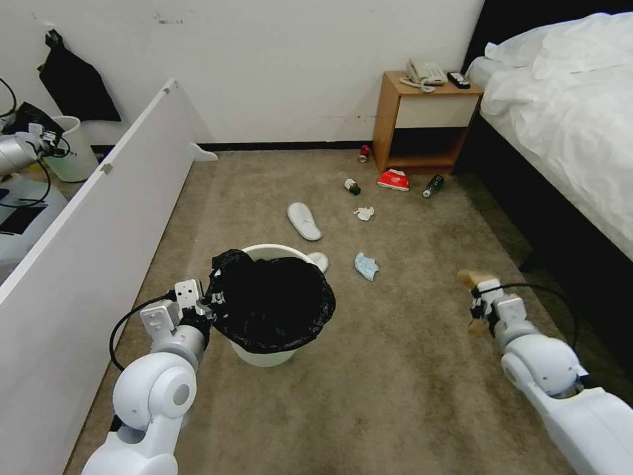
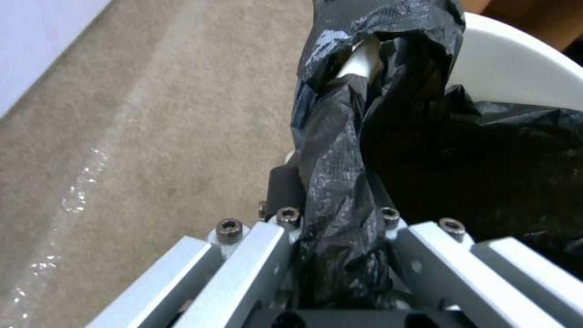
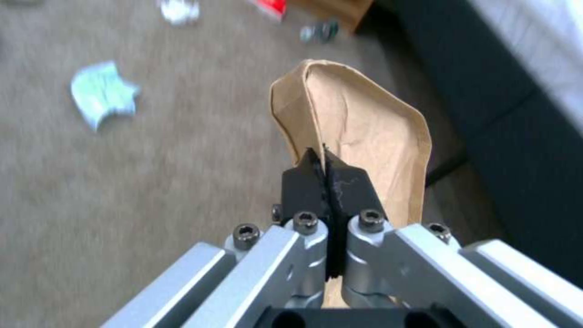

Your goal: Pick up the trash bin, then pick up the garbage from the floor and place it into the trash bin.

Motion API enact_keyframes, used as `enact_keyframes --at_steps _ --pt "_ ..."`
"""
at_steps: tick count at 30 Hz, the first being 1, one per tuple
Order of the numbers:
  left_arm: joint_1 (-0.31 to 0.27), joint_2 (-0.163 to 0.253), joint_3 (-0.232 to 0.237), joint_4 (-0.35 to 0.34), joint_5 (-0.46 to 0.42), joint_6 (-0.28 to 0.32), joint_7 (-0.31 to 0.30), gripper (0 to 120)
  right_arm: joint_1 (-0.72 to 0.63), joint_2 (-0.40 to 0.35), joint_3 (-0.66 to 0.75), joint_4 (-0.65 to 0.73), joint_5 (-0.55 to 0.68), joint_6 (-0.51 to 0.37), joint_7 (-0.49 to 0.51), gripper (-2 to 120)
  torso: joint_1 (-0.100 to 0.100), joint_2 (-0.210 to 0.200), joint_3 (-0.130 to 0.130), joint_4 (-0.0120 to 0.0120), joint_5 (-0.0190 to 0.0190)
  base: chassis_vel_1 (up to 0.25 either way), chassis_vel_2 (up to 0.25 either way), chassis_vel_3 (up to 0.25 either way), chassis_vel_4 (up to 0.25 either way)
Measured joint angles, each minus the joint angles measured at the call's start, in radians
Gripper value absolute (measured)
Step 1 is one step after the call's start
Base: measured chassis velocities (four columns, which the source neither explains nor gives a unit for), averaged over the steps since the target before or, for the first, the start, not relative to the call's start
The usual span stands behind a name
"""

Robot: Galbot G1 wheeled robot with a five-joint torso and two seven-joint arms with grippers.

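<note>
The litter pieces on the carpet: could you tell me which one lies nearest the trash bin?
The second white slipper, half hidden behind the trash bin rim; the other slipper and pale blue wad lie farther off.

One trash bin [image 1: 264, 356], two slippers [image 1: 304, 220], two bottles [image 1: 432, 186], one can [image 1: 363, 153].
</note>
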Motion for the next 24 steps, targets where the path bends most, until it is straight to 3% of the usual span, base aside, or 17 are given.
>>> enact_keyframes --at_steps 13,24 --pt "0.012 0.020 0.020 -0.018 -0.134 0.028 -0.048 5 -0.001 -0.013 0.089 0.190 0.060 0.153 -0.116 0 0.000 0.000 0.000 0.0000 -0.0003 0.000 0.000 0.000 0.000" --pt "0.024 0.058 0.072 -0.014 -0.233 0.030 -0.074 5 0.028 -0.020 0.063 0.196 0.115 0.491 -0.326 0 0.000 0.000 0.000 0.0001 -0.0001 0.000 0.000 0.000 0.000"
